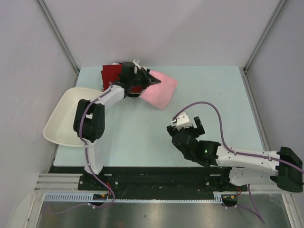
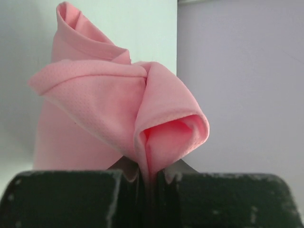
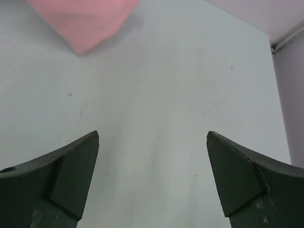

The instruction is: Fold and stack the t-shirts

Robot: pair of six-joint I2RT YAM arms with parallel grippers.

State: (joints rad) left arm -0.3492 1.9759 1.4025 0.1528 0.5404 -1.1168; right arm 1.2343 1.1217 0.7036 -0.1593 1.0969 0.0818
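The light pink t-shirt (image 1: 160,89) is folded and is held up over the far middle of the table. My left gripper (image 1: 153,80) is shut on its near-left edge; in the left wrist view the pink cloth (image 2: 123,104) bunches up out of the closed jaws. A folded dark red t-shirt (image 1: 111,73) lies just left of it, partly under my left arm. The white and black shirts are hidden. My right gripper (image 1: 188,124) is open and empty over bare table in the middle right; the right wrist view shows a pink corner (image 3: 83,19) far ahead of its fingers.
A white plastic tub (image 1: 64,116) sits at the left edge of the table, beside my left arm. The pale green table top (image 1: 213,95) is bounded by grey walls at the back and sides.
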